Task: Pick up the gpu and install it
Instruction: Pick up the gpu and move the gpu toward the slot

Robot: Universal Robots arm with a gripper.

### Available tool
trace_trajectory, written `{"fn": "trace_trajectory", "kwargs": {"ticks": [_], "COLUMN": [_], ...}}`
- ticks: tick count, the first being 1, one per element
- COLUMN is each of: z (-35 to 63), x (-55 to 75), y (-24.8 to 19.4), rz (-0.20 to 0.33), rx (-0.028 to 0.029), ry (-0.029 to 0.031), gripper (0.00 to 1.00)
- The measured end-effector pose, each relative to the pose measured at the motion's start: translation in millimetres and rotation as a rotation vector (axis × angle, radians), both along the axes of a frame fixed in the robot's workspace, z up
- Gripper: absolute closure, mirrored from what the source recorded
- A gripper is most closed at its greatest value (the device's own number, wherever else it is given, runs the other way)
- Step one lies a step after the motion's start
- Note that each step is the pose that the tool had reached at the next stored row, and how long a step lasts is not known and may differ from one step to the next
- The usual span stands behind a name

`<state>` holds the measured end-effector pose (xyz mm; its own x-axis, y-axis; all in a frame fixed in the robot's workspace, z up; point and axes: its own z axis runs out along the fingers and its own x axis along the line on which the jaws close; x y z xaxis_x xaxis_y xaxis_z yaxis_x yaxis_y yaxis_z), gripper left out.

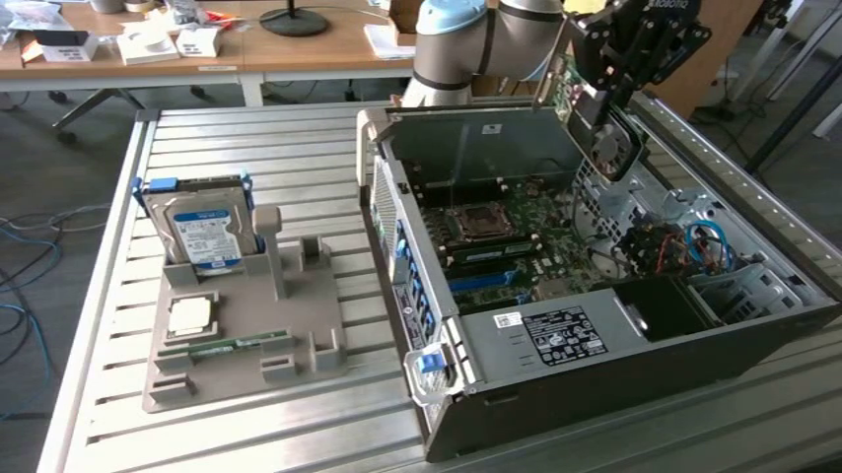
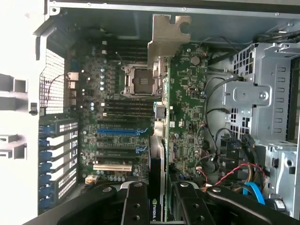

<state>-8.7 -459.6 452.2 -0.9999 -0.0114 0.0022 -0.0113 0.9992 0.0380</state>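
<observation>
- Exterior view: bright, even indoor light; the slatted table [image 1: 263,434] reads pale toward 7 o'clock.
- The open computer case [image 1: 618,365] is shadowed inside, darkest toward 4 o'clock.
- Wrist view: the motherboard [image 2: 117,117] lies dim, the bracket of the gpu [image 2: 187,112] catches light, and the table outside washes out white.

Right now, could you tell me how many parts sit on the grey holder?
3: hard drive upright at the holder's far end, processor chip flat mid-way, memory stick just nearer the camera; none seems hidden.
</observation>
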Motion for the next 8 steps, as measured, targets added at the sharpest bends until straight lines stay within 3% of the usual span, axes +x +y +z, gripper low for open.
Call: {"fn": "trace_trajectory", "kwargs": {"ticks": [8], "z": [-8.6], "x": [0.0], "y": [0.0], "rz": [0.0], "rx": [0.0016], "ry": [0.0001], "gripper": [0.74]}}
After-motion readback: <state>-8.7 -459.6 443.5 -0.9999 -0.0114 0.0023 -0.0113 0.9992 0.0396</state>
